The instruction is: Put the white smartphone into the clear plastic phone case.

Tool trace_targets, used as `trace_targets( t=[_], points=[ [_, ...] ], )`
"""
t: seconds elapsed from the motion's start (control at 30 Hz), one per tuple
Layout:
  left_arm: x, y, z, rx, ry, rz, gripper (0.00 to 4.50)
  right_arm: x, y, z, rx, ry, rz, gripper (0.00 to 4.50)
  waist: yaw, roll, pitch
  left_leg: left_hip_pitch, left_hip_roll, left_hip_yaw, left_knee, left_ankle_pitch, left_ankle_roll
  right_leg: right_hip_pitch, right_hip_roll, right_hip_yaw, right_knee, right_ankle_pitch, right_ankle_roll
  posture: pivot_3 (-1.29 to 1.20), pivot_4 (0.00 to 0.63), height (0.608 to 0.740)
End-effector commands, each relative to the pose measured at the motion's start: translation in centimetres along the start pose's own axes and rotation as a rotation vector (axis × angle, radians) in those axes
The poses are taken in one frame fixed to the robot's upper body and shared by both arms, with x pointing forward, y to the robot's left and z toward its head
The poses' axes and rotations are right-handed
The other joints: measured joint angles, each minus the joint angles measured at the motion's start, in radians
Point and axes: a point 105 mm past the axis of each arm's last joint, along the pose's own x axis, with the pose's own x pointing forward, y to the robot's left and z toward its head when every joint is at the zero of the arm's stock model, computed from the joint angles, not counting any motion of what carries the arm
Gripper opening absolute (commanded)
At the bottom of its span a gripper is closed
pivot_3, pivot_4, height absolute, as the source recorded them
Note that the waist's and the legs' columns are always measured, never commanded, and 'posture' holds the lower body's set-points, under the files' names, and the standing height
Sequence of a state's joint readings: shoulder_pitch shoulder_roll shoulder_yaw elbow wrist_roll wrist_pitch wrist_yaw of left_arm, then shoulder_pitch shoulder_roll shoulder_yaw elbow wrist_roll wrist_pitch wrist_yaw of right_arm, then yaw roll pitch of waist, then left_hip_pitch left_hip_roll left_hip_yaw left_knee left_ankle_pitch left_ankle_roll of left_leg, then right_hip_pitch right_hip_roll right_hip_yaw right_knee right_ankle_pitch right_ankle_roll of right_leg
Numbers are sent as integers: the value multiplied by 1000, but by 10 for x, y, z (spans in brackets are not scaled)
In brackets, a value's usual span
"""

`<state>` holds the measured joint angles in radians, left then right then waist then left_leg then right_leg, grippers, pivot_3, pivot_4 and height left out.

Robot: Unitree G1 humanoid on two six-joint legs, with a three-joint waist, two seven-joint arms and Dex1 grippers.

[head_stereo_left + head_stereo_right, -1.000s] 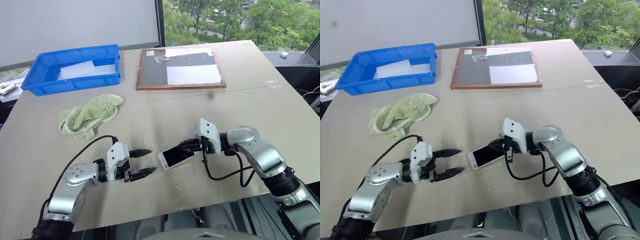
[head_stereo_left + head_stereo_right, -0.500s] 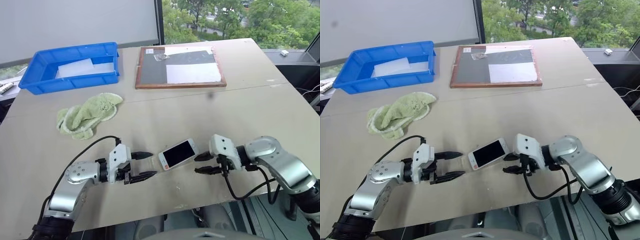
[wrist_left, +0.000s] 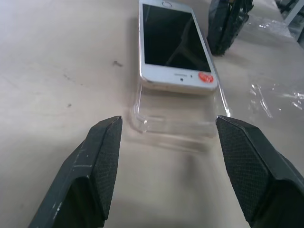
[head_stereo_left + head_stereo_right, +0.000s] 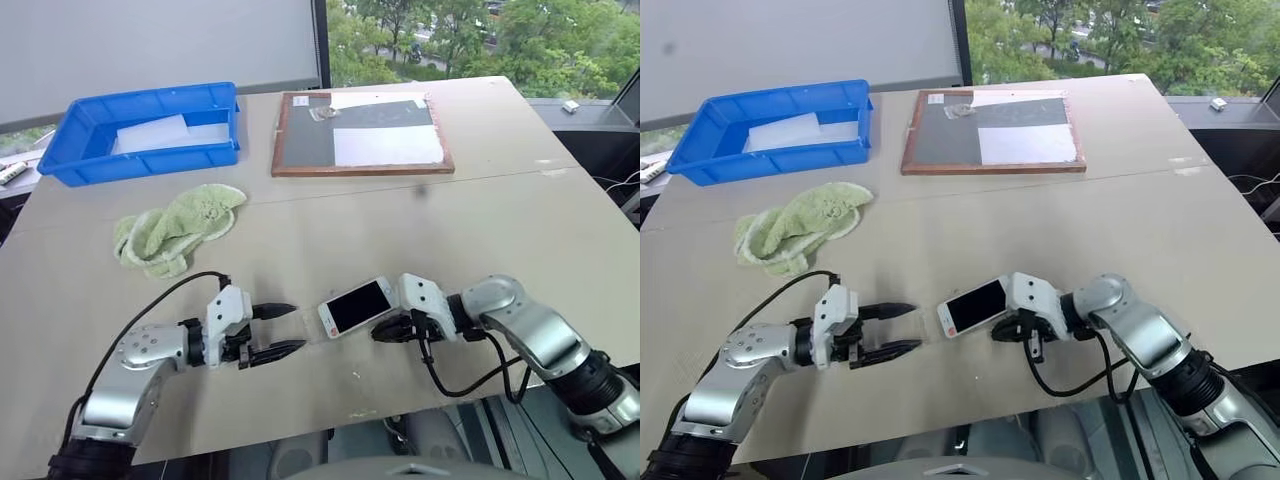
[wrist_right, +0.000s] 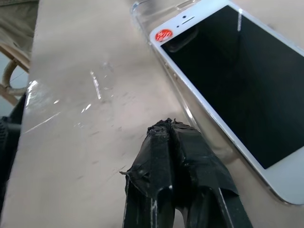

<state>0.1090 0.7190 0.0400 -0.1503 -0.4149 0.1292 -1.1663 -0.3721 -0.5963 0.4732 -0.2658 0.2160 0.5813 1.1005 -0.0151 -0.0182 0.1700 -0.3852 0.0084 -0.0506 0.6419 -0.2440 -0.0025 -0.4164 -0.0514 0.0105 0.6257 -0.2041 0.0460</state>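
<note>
On the far left of the tabletop (image 4: pixel 480 210) stands a blue bin (image 4: pixel 90 160) with white frosted sheets (image 4: pixel 150 135) lying in it. Nearer than the bin, a crumpled pale green cloth (image 4: pixel 180 232) lies on the wood.

At the near left, the left tool (image 4: pixel 276 330) points right, toward the middle of the tabletop. Its two black fingers (image 3: pixel 102 161) stand wide apart and hold nothing. Just past their tips lies the clear plastic phone case (image 3: pixel 178 118), a thin, nearly see-through shell flat on the tabletop; the fingers are close to its near end, one on each side, but whether they touch it cannot be told.

The white smartphone (image 4: pixel 356 305) lies face up at the near centre, dark screen showing, slanted with its right end farther away. Its left end rests over the case's right part, so the phone lies partly on the case and is not seated inside the rim. A small round red sticker (image 3: pixel 205 77) sits on the white bezel at that end; whatever is printed on it is too small to read. No brand mark can be read on the phone.

At the far centre lies a wood-framed board (image 4: pixel 360 135) with dark and white panels and a small piece of clear film near its far left corner.

Just right of the phone, the right tool (image 4: pixel 385 331) points left, its taped black fingers (image 5: pixel 175 156) pressed together and empty, their tips beside the phone's long near edge.

A wrinkled piece of clear film (image 3: pixel 278 97) lies on the tabletop near the right tool.
</note>
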Motion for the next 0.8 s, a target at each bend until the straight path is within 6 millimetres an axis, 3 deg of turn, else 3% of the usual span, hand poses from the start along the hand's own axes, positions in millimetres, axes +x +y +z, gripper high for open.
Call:
trace_targets(
  t=[0.03,0.27,0.5,0.63,0.8],
  points=[
    [2,7,3,22,31,45,3220,5,-5,3,-15,-15,-26,60,-1,0,0,0,0,0,0,0,0,0,0,0,0,0,0,0,150,740],
    [21,23,-2,40,54,116,3220,10,-9,4,-7,-44,-46,60,-3,-1,-1,3,2,0,0,0,0,2,3,0,1,0,0,0,150,740],
    [20,52,1,59,12,215,3220,11,-28,1,-16,-51,-142,60,-6,-1,-1,6,2,0,1,0,0,3,4,1,4,0,0,0,150,740],
    [4,36,9,-14,-69,92,3220,10,-25,2,-9,-54,-106,60,-17,-1,-1,6,3,0,3,0,0,3,4,2,8,0,0,0,150,740],
    [-20,24,-13,-29,25,20,3220,8,-24,1,-8,-51,-92,60,-21,0,0,5,2,0,3,0,0,2,4,2,7,0,-1,0,150,740]
  ],
)
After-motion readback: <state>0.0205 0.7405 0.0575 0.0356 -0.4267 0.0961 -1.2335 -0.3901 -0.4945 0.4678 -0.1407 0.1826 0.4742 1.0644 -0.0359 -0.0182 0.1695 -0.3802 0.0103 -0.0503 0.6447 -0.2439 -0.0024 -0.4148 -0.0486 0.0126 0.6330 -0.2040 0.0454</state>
